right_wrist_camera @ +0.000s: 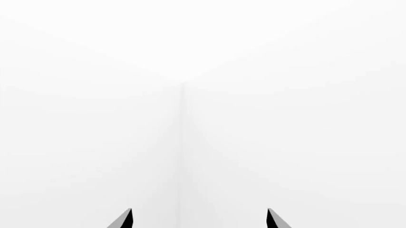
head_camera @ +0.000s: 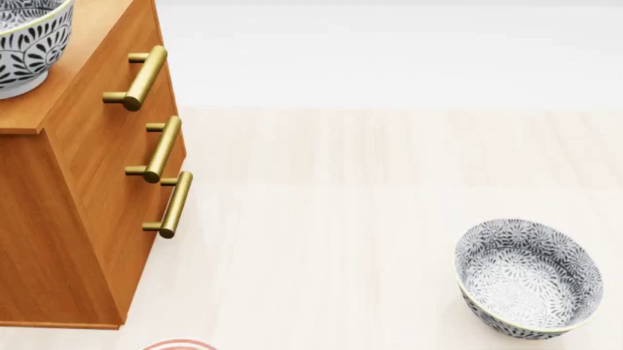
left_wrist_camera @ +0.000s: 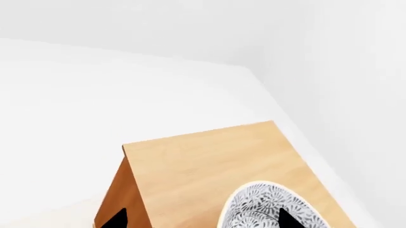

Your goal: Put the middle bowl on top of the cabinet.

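The middle bowl (head_camera: 25, 44) is sitting on the cabinet (head_camera: 87, 219), both grippers spread wide, holding nothing.

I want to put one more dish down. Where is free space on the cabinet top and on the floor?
The cabinet top is bare from its far edge down to the middle bowl, which sits near one side edge. In the head view, the floor between the brass handles and the other bowl lies open. A red-ringed plate crowds the near edge.
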Tool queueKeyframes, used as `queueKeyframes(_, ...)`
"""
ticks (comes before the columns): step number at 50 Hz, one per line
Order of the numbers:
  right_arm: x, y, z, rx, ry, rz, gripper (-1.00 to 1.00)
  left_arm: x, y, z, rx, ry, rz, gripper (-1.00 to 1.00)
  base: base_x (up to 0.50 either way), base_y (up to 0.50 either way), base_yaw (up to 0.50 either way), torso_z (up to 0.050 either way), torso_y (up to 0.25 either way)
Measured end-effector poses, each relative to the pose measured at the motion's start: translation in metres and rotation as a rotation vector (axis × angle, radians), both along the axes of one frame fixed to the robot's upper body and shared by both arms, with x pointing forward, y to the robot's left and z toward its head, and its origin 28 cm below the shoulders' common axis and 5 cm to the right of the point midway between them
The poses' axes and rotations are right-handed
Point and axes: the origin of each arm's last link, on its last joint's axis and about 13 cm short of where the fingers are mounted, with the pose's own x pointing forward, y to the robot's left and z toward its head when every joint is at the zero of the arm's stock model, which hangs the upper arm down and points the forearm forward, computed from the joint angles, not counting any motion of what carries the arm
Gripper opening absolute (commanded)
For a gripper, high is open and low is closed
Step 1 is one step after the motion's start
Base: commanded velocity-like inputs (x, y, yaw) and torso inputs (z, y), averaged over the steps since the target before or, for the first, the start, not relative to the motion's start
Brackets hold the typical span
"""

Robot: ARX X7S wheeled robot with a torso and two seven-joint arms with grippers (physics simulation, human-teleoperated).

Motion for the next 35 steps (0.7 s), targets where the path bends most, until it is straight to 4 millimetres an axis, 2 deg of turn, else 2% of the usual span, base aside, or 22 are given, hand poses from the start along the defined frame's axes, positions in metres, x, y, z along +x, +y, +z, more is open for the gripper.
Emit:
queueKeyframes(17, 0.000, 0.000, 0.000, -0.001, 0.000, 0.003, 1.00, -0.056, -0.008, -0.004, 0.175, -0.187, -0.075, 1.00, 0.00, 0.00, 0.00, 0.000, 0.000)
queueKeyframes(35, 0.000, -0.001, 0.000, -0.004, 0.002, 0.006, 1.00, -0.104, -0.011, -0.038, 0.299, -0.319, -0.212, 1.00, 0.00, 0.00, 0.00, 0.000, 0.000)
